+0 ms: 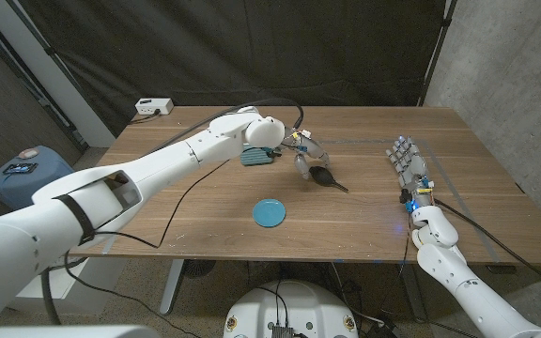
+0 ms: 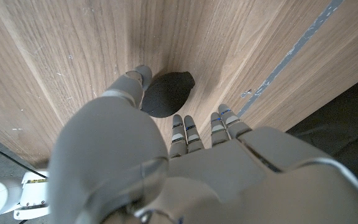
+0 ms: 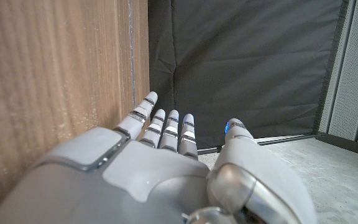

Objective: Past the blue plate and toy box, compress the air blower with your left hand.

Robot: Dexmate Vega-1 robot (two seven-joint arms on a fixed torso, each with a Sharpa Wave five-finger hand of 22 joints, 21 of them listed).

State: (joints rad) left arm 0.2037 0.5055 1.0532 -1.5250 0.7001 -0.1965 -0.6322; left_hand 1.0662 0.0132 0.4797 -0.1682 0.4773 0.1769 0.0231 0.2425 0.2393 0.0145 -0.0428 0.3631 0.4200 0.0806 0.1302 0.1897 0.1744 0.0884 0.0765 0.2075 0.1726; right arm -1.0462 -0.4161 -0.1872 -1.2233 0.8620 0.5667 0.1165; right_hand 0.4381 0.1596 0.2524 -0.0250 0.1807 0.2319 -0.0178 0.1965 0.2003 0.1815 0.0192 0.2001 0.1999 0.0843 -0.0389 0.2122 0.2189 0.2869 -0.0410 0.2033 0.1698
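Note:
The black air blower (image 1: pixel 324 177) lies on the wooden table (image 1: pixel 364 216), its nozzle pointing toward my right side. My left hand (image 1: pixel 304 152) reaches down toward its bulb from behind. In the left wrist view the bulb (image 2: pixel 166 93) sits between the thumb (image 2: pixel 132 87) and the fingertips (image 2: pixel 185 132), but my left hand (image 2: pixel 166 168) is open and does not grip it. The round blue plate (image 1: pixel 270 212) lies nearer me, and the teal toy box (image 1: pixel 255 157) sits under my left forearm. My right hand (image 1: pixel 408 165) stays at the table's right side, fingers straight and apart, holding nothing.
A white power strip (image 1: pixel 153 107) sits at the table's far left corner, with a cable running off the left edge. A blue container (image 1: pixel 22 176) stands on the floor to the left. In the right wrist view my right hand (image 3: pixel 166 168) lies beside the table edge (image 3: pixel 132 68).

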